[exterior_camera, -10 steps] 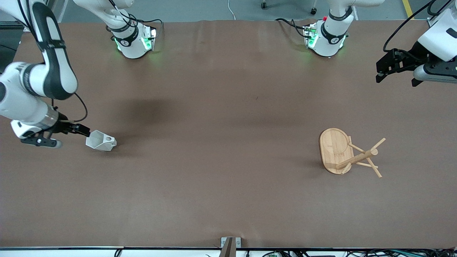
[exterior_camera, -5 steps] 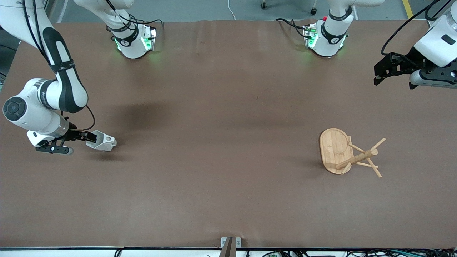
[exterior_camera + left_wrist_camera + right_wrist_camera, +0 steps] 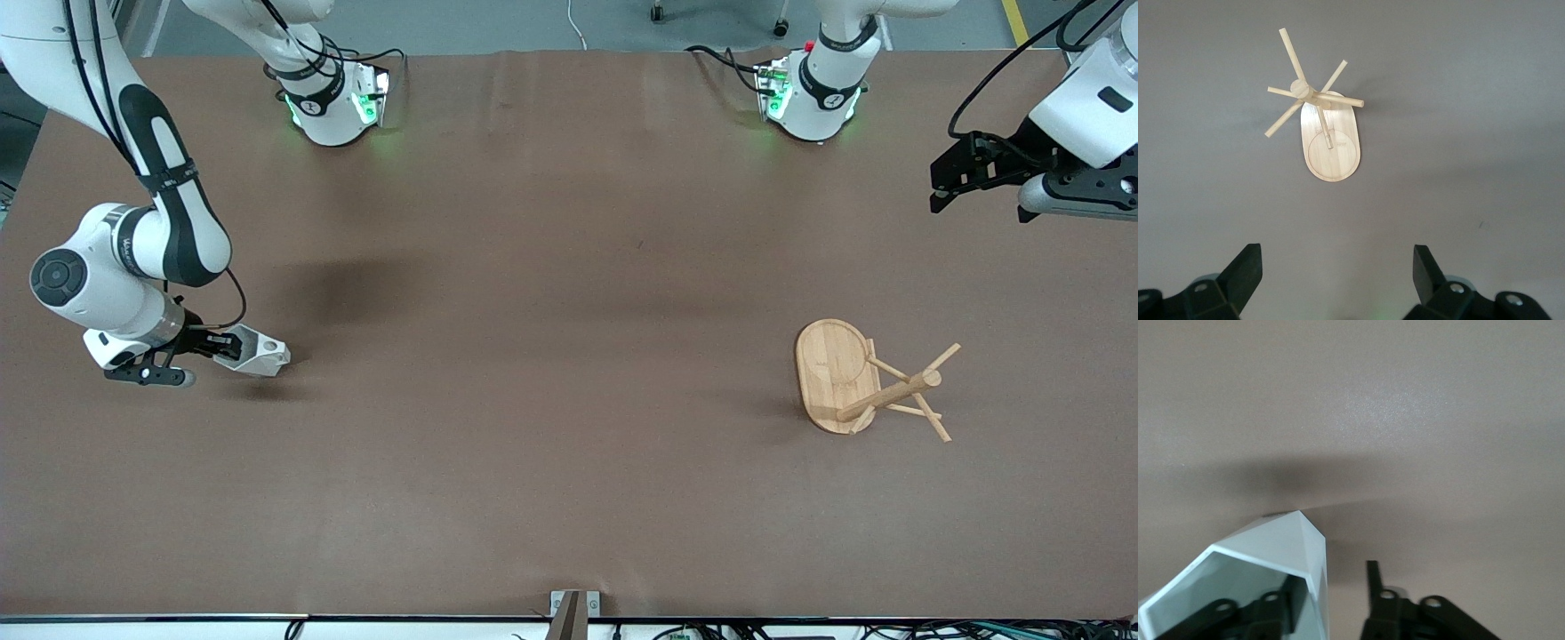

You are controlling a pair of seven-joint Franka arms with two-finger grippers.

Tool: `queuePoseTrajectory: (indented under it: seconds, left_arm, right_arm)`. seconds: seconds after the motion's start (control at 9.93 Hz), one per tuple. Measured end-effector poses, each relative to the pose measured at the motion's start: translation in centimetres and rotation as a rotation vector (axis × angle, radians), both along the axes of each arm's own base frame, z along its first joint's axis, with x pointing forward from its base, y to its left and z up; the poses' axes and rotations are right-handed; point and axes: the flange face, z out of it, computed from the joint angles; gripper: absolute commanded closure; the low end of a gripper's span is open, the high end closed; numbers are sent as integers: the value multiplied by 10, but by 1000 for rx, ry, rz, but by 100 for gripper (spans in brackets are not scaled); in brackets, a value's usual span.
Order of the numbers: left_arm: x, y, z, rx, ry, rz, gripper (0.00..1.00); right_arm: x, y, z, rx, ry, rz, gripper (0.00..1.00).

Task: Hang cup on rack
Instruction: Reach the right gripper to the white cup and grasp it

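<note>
The white faceted cup [image 3: 260,354] lies on its side toward the right arm's end of the table. My right gripper [image 3: 233,348] is at its mouth. In the right wrist view one finger [image 3: 1290,600] is inside the cup [image 3: 1281,540] against its wall. The other finger [image 3: 1373,577] is outside, with a gap to the wall, so the right gripper [image 3: 1333,579] is open astride the wall. The bamboo rack [image 3: 836,369] rests on its oval base toward the left arm's end. My left gripper [image 3: 936,188] waits open and empty in the air, away from the rack [image 3: 1331,143]. The left wrist view shows the rack on the table ahead of the open fingers.
Brown table cover [image 3: 551,356] runs across the whole surface. The two arm bases [image 3: 333,98] stand along the edge farthest from the front camera. A small metal bracket [image 3: 573,609] sits at the nearest edge.
My right arm has pushed its gripper onto the cup's mouth and its fingers have narrowed around the wall. The cup has barely shifted. The left gripper has stayed about where it was.
</note>
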Motion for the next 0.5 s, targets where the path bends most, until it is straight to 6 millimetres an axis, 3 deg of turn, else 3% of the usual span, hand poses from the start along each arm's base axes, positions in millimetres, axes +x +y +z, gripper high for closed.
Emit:
queuePoseTrajectory:
  seconds: [0.2,0.5]
  left_arm:
    - [0,0,-1,0,1,0,0]
    - [2,-2,-3,1,5,-3,0]
  right_arm:
    - [2,0,2,0,-5,0,99]
    - [15,8,25,11,37,16,99]
